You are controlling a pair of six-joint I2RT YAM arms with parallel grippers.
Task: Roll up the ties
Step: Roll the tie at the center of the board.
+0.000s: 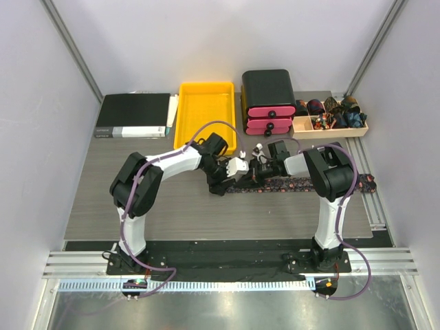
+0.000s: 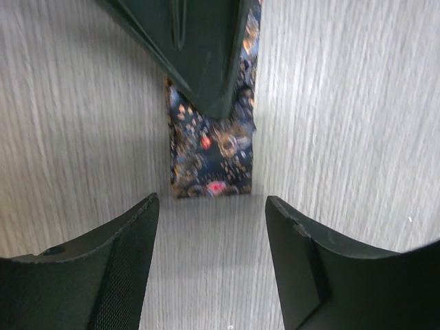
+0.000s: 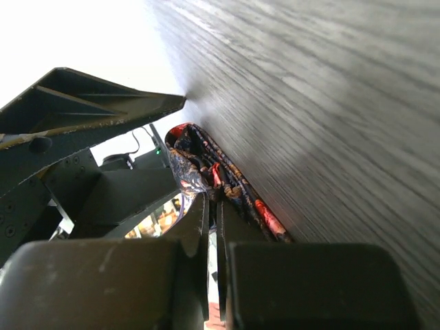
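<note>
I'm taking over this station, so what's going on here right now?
A patterned tie lies stretched out on the table. The right gripper is shut on a fold of fabric near one end. The left gripper hangs open just over that end. Most of the tie lies flat, not rolled.

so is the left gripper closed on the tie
No, the left gripper is open, its jaws spread apart with the tie end just beyond their tips.
</note>
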